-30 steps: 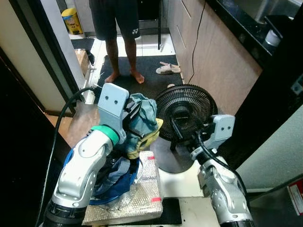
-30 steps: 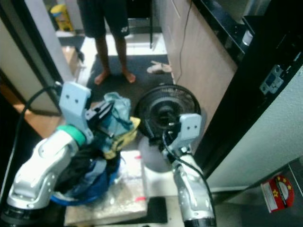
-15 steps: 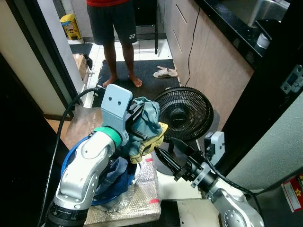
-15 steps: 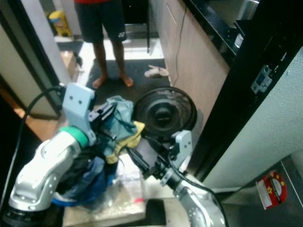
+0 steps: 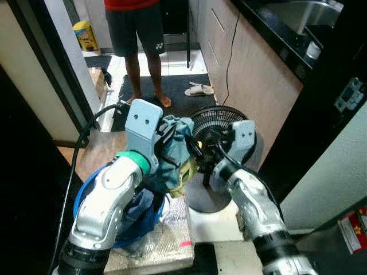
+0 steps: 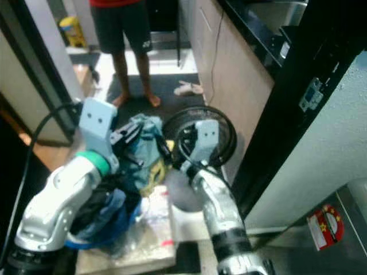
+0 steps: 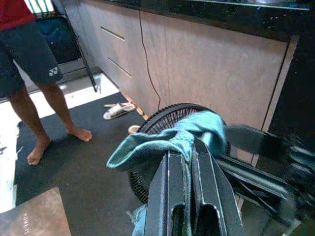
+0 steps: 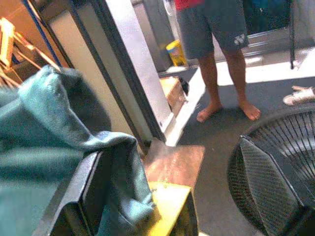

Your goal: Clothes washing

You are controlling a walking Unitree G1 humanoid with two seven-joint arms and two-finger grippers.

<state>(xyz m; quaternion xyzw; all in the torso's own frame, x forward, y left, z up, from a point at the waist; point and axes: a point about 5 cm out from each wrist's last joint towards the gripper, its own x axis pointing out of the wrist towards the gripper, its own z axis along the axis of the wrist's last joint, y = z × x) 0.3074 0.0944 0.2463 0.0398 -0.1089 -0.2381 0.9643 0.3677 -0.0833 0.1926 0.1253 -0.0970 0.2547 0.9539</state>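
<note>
We see our left gripper (image 7: 189, 162) raised in front of us, its two black fingers pinched tight on a teal garment (image 5: 175, 146), which drapes over the fingertips and hangs down below them; a yellow piece of cloth (image 5: 186, 170) dangles just beneath the teal fabric, and we cannot tell whether it is part of the same garment. Directly under the left gripper sits a blue laundry basket (image 5: 86, 189) with more clothes (image 5: 140, 206) piled in it, resting on a silver padded mat (image 5: 166, 243). Our right gripper (image 5: 198, 153) reaches across from the right and meets the bundle just beside the left gripper; in the right wrist view its fingers (image 8: 91, 187) stand apart with teal cloth only at the left one, though the picture is soft and we cannot be sure how firmly that one bears on it. Just behind the right gripper stands a black floor fan (image 5: 221, 123) on a round base, close to the hanging cloth. Farther beyond both grippers a person (image 5: 135, 34) in dark shorts stands barefoot on a dark mat (image 5: 172, 91), with a sandal (image 5: 199, 89) nearby and a yellow container (image 5: 86, 35) well off past the left gripper.
</note>
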